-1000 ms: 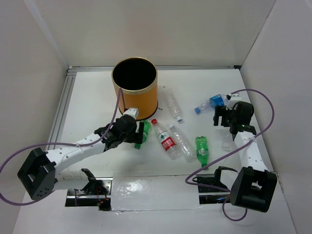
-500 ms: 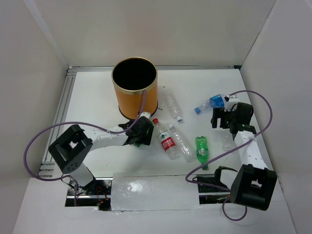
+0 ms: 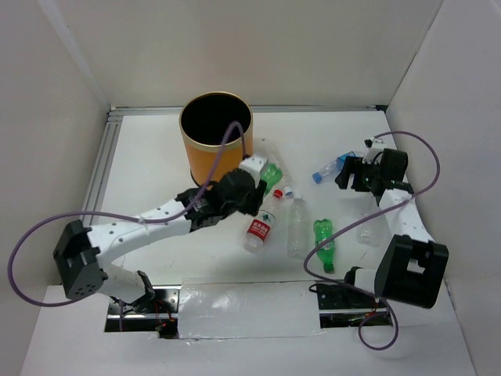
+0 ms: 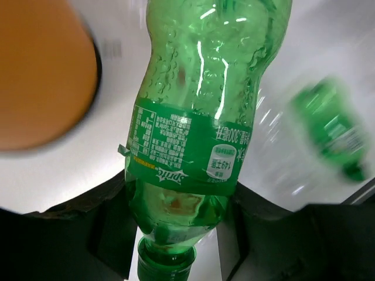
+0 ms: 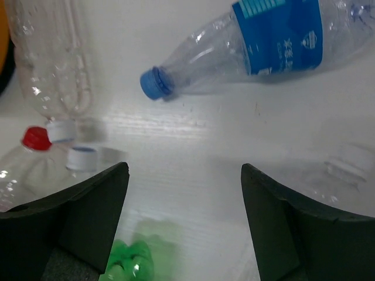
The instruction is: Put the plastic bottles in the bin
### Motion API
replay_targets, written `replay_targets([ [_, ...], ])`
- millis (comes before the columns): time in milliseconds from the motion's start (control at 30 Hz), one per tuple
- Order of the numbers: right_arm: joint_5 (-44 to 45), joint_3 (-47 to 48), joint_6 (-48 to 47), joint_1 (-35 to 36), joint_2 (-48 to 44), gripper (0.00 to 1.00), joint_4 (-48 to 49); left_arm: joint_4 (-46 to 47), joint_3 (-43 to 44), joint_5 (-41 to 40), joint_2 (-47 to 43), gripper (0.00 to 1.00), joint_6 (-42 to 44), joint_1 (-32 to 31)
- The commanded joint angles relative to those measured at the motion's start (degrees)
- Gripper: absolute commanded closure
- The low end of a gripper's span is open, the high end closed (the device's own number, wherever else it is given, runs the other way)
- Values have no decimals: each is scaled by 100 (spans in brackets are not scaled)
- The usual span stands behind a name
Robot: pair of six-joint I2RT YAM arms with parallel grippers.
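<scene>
My left gripper (image 3: 257,182) is shut on a green plastic bottle (image 3: 271,173), held in the air just right of the orange bin (image 3: 217,149). In the left wrist view the fingers clamp the green bottle (image 4: 190,146) just above its neck, cap away from the camera, with the bin (image 4: 41,76) at the left. A red-capped bottle (image 3: 261,225), a clear bottle (image 3: 296,229) and a second green bottle (image 3: 325,243) lie on the table. My right gripper (image 5: 183,170) is open over bare table, just short of the blue-capped bottle (image 5: 263,41).
Another clear bottle (image 3: 366,231) lies beside the right arm. One more clear bottle (image 5: 47,58) lies near the bin, partly behind the held bottle. White walls close in the table on three sides, and purple cables loop over both arms.
The left gripper closed on the green bottle and lifted it up and right, beside the bin. The red-capped and clear bottles got pushed and turned. The right gripper edged toward the blue-capped bottle.
</scene>
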Motion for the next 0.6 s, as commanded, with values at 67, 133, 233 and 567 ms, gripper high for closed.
replay_targets([
  [67, -449, 1054, 1277, -27, 856, 17, -26, 389, 2015, -544, -330, 100, 922, 237],
  [133, -449, 1273, 1995, -27, 1296, 17, -97, 688, 2422, -834, -146, 98, 1290, 430],
  [233, -449, 1336, 2761, -27, 1762, 13, -97, 750, 3205, -1090, 408, 97, 1460, 957],
  [567, -343, 1196, 3651, -27, 2483, 9, 473, 531, 4182, -651, 1525, 91, 1399, 2531],
])
